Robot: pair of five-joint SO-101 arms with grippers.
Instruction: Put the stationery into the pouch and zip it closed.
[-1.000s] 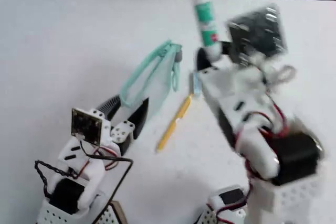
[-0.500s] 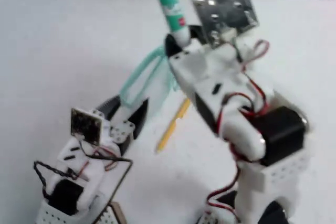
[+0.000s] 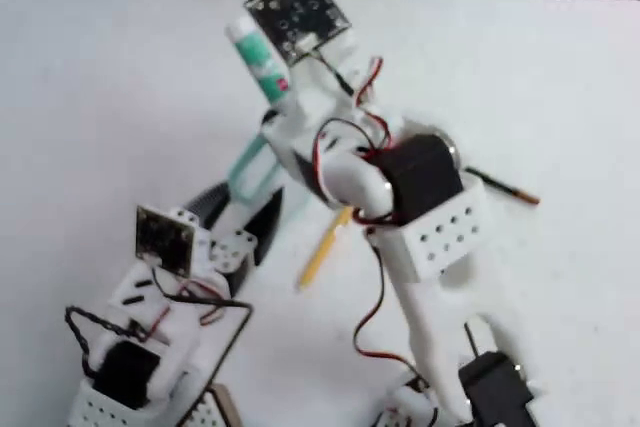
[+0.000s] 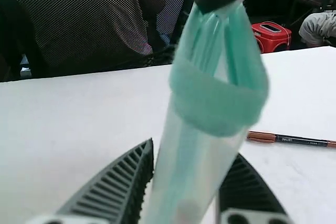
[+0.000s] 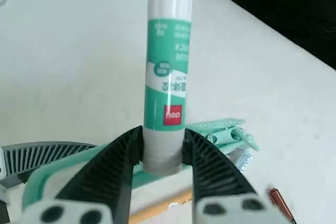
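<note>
The right fingers (image 5: 113, 166) clench the glue stick (image 5: 167, 66), whose long axis runs 11 to 5 o'clock in the high view. The pouch (image 4: 210, 103), grasped by the left fingers (image 4: 121, 182), lies at 7 o'clock, just beside the stick's base.

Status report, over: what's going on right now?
Left jaws shut on pouch. Right jaws hold glue stick over it. Pencil, pen lying on table.

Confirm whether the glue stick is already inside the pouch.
No, the glue stick stands clamped in the right pincer, outside the pouch.
</note>
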